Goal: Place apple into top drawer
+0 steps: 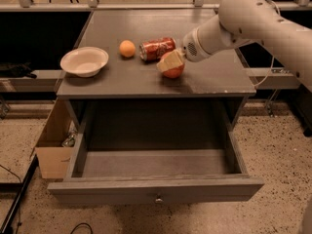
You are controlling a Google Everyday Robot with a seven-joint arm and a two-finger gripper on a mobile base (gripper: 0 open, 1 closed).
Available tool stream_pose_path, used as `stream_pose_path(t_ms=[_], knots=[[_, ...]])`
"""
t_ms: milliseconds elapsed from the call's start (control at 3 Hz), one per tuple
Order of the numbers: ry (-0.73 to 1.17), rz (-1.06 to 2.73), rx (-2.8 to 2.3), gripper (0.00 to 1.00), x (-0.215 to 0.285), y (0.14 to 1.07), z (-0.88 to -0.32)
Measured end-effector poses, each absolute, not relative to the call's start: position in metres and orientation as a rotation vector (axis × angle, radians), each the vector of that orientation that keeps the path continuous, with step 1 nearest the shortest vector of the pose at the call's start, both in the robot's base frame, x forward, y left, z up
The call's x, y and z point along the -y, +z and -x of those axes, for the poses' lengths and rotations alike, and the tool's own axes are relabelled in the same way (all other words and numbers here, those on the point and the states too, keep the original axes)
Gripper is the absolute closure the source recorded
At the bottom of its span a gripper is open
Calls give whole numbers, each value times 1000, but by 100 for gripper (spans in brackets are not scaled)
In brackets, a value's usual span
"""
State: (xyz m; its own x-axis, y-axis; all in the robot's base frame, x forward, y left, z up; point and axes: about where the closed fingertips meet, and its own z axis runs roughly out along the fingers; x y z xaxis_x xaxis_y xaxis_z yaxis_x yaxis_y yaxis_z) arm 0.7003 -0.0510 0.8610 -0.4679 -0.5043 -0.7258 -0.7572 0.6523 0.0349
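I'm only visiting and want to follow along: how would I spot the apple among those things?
Find the grey cabinet top above the open top drawer. Right of centre, just in front of the lying red soda can, sits the apple, with the robot's gripper against it. It is round and red, bigger than the orange fruit.

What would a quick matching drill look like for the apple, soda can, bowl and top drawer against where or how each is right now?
Things
1. apple
2. soda can
3. bowl
4. top drawer

Places or states
A. pulled open below the tabletop
B. lying on its side, right of the orange fruit
C. upright near the tabletop's left edge
D. on the tabletop with the gripper right on top of it

Pairs: 1-D, 2-B, 3-C, 4-A
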Motion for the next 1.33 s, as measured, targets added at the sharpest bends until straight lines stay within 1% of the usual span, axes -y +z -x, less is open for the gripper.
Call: stream_pose_path(t_ms=[333, 667, 1333], knots=[[437, 955, -2147, 100, 66, 873, -687], [406, 913, -2116, 100, 93, 889, -663], [401, 913, -2145, 100, 136, 883, -593]])
